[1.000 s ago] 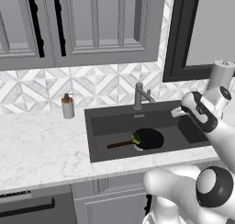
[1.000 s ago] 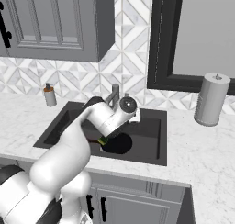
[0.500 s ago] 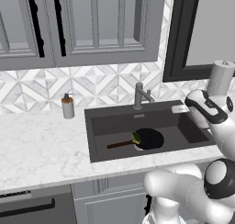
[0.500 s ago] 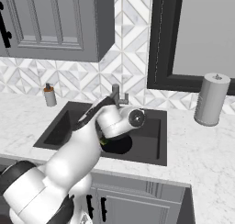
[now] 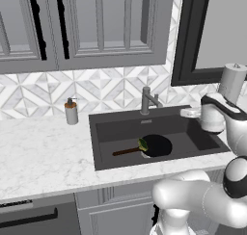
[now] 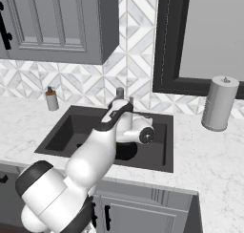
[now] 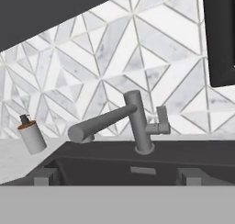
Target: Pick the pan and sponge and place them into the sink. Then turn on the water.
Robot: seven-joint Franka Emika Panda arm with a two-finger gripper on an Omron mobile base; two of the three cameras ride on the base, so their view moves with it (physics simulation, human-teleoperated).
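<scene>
The black pan lies flat on the bottom of the dark sink, its brown handle pointing left. The yellow-green sponge rests at the pan's left rim. My gripper hovers open and empty over the sink's right half, facing the grey faucet. The faucet's spout swings left and its lever sticks out to the right. No water shows at the spout. In the right base view my arm hides most of the pan.
A soap dispenser stands on the marble counter left of the sink. A paper towel roll stands on the counter to the right. Grey cabinets hang above, and a dark window frame rises to the right of the faucet.
My hand has swung a little to the right over the sink and turned toward the faucet. The pan and sponge lie where they were. The gripper stays open.
</scene>
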